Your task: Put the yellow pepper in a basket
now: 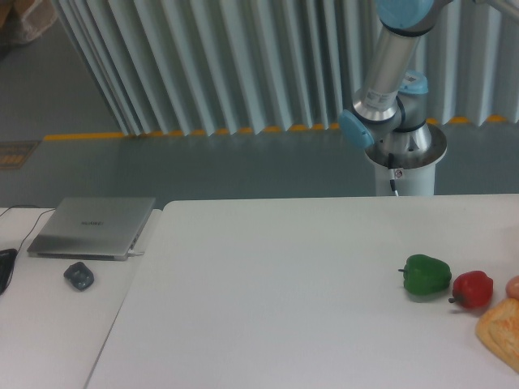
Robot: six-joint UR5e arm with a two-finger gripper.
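The yellow pepper does not show in this view. My gripper is out of frame; only the arm's base and a grey link rising toward the top right show, behind the table's far edge. An orange-tan object, cut off by the right edge, lies on the table at the front right; I cannot tell whether it is the basket.
A green pepper and a red pepper lie side by side on the white table at the right. A pinkish item peeks in at the right edge. A closed laptop and a dark mouse sit at the left.
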